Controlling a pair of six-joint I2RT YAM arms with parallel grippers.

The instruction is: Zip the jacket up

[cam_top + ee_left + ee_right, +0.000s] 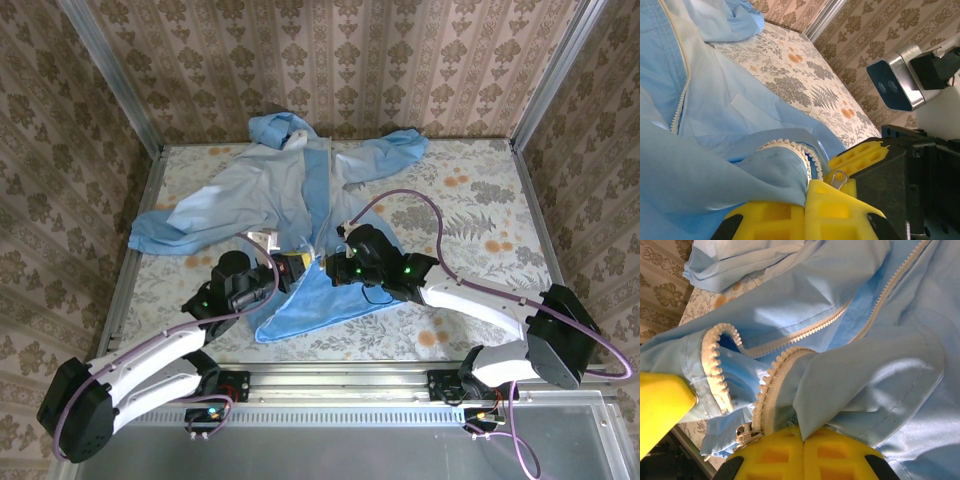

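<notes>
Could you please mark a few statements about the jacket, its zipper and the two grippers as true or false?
1. The light-blue thin fabric jacket lies on the floral-patterned table, hood farthest from the arms. True.
2. Its whitish zipper is fully closed. False: the tooth rows lie apart.
3. The left gripper and right gripper are both shut on the jacket. True.
4. Both grippers work at the hood. False: they hold the hem end, nearest the arms.

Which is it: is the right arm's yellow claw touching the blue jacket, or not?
Touching. The right wrist view shows the right gripper shut on the jacket, fabric beside the zipper pinched between its yellow fingers.
</notes>
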